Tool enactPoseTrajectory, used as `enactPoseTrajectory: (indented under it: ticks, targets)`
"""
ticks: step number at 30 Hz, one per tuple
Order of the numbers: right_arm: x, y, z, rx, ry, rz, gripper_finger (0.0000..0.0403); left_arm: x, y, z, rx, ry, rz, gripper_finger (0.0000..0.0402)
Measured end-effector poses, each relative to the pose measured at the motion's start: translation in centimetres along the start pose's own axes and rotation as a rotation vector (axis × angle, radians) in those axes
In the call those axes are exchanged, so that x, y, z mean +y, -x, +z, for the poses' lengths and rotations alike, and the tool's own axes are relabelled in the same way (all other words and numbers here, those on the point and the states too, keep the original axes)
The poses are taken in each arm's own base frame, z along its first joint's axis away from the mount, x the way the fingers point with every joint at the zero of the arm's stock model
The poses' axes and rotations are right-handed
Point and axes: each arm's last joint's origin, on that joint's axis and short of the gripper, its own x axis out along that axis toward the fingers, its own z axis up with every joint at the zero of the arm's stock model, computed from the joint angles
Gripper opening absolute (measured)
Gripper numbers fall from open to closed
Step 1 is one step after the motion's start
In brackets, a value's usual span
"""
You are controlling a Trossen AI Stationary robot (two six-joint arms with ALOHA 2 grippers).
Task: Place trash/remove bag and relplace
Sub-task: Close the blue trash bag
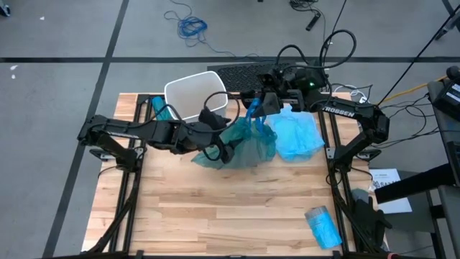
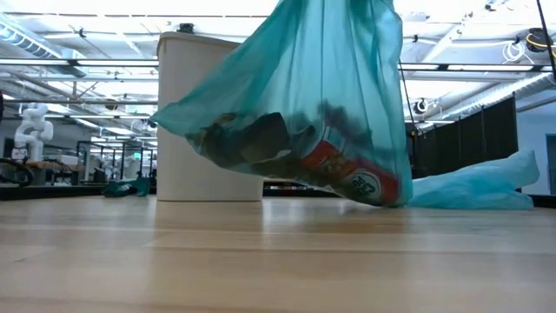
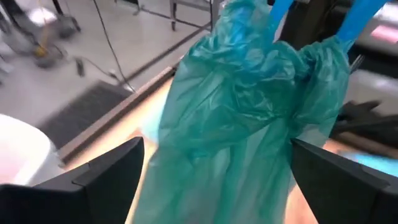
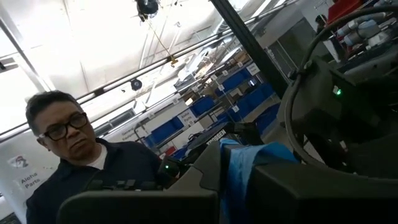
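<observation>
A teal trash bag (image 1: 248,140) hangs over the middle of the table from blue drawstrings (image 3: 280,12). My right gripper (image 1: 260,103) is shut on them above it. Through the thin wall show the trash: dark crumpled wads (image 2: 261,139) and a red-and-white bottle (image 2: 356,178), sagging in the bag's bottom close to the tabletop. My left gripper (image 3: 211,180) comes level from the table's left and is open. Its fingers stand on either side of the bag's gathered upper part (image 3: 249,106). I cannot tell whether they touch it. My right gripper pinches the bag's blue drawstrings (image 4: 239,165) between its two fingers, which point slightly upward. The bag hangs below the fingers, gathered at its neck and drawn long. Whether its loaded bottom corner (image 2: 382,196) rests on the table or hangs just above, I cannot tell.
A white bin (image 1: 194,97) stands upright at the far side, left of the hanging bag. A pale blue bag (image 1: 298,133) lies spread on the table to the right. A blue pack (image 1: 323,226) lies at the near right corner. A person (image 4: 74,155) shows beyond the table.
</observation>
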Motion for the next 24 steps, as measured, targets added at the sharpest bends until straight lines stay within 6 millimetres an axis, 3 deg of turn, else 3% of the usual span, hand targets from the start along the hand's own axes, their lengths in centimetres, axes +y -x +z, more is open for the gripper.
enactPoseTrajectory:
  ticks: [3, 7, 11, 19, 24]
  targets:
    - [0.0, 0.0, 0.0, -0.001, 0.001, -0.001, 0.0, 0.1, -0.1, 0.1, -0.007, -0.049, 0.011, 0.0373]
    - [0.0, 0.0, 0.0, -0.009, 0.001, -0.002, 0.0, 0.1, -0.1, 0.0, 0.011, 0.158, -0.028, 0.0369]
    - [0.0, 0.0, 0.1, -0.026, 0.002, -0.006, 0.0, 0.6, -0.6, 0.2, 0.069, 0.193, -0.143, 0.0371]
    - [0.0, 0.0, 0.1, -0.041, 0.009, -0.01, 0.0, 0.6, -0.9, 0.0, 0.07, -0.045, -0.139, 0.0398]
    - [-0.1, 0.0, 0.2, -0.074, 0.019, -0.018, 0.0, 0.9, -1.5, -0.3, 0.058, -0.16, -0.026, 0.04]
